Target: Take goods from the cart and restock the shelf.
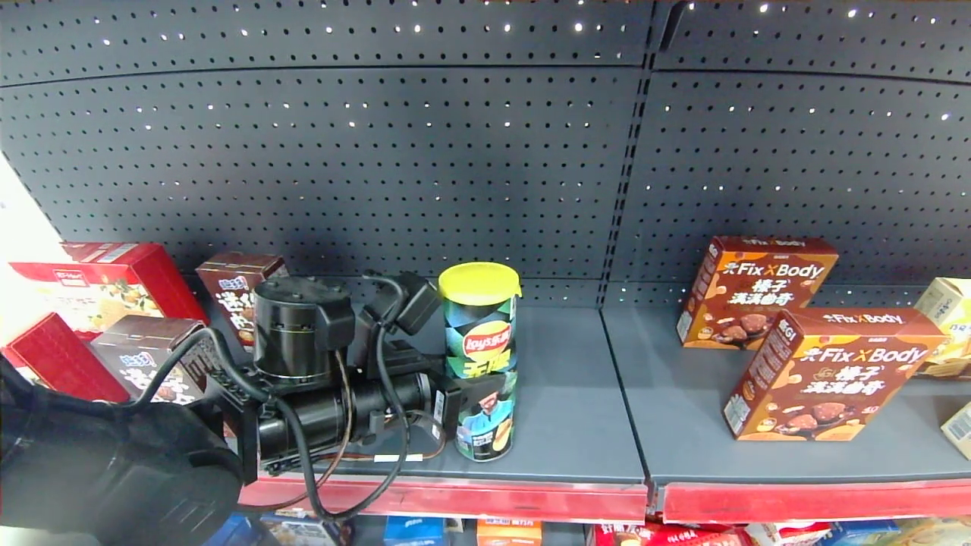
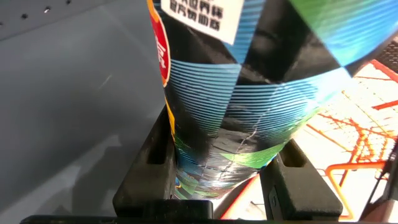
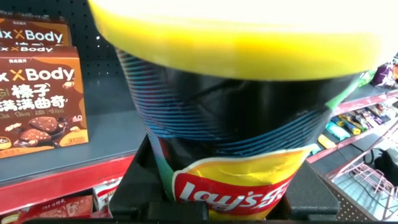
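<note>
Though stocked toward both ends, leaves the grey shelf (image 1: 561,425) bare on either side of the seam (image 1: 623,379) between its two bays, dark pegboard (image 1: 379,167) behind. Far left of the seam, against the pegboard: red boxes (image 1: 98,284), with dark brown boxes (image 1: 239,284) beside and in front of them, crowding the arm. Right of the seam: two brown cookie boxes (image 1: 758,292), the nearer one turned at an angle, and cream boxes (image 1: 944,326) farthest out. Left of the seam, near it, close behind the red front strip (image 1: 455,497): upright chip can (image 1: 479,334), yellow lid on. Grips that can around its middle with the left gripper (image 1: 476,402), fingers (image 2: 146,180) closed against both sides, arm lying on the side away from the seam. Bare deck from can to seam, and from can back to the pegboard. Clamps a second chip can (image 3: 249,130) in the right gripper (image 3: 224,193), fingers snug on both flanks, out in front of the shelf, cookie boxes and red strip behind it.
</note>
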Controlling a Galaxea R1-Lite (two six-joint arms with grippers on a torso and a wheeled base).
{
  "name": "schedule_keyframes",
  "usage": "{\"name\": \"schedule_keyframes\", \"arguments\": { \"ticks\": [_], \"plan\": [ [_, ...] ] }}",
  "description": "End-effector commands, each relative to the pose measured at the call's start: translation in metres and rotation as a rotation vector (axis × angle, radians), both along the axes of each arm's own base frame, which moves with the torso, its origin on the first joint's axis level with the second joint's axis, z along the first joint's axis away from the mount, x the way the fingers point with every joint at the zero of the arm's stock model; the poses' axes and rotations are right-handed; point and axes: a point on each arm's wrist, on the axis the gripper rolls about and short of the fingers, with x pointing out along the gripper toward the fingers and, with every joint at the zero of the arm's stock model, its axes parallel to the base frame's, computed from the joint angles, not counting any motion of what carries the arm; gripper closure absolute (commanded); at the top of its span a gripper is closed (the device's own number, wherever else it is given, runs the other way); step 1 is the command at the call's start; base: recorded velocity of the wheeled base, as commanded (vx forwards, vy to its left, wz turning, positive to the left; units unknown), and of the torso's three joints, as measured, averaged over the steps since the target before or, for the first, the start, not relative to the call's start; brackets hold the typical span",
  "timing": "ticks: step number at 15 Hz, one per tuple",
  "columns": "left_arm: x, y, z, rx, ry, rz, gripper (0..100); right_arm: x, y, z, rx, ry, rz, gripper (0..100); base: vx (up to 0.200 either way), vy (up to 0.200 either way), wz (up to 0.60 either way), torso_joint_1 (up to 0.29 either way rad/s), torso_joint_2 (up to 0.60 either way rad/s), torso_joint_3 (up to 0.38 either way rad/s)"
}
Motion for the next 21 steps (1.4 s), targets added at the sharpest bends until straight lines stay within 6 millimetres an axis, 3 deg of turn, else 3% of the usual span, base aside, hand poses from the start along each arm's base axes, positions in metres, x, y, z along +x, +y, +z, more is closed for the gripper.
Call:
{"name": "schedule_keyframes", "arguments": {
  "ticks": [1, 21],
  "plan": [
    [0.0032, 0.0002, -0.0033, 0.003, 0.01, 0.006, 100, 0.0001, 0.0, -0.0007, 0.0, 0.001, 0.0, 100, 0.0, 0.0, 0.0, 0.0, 0.0, 0.0],
    [-0.0024, 0.0036, -0.0049, 0.01, 0.017, 0.007, 100, -0.0012, 0.0002, -0.0015, -0.001, -0.005, 0.0, 100, 0.0, 0.0, 0.0, 0.0, 0.0, 0.0]
  ]
}}
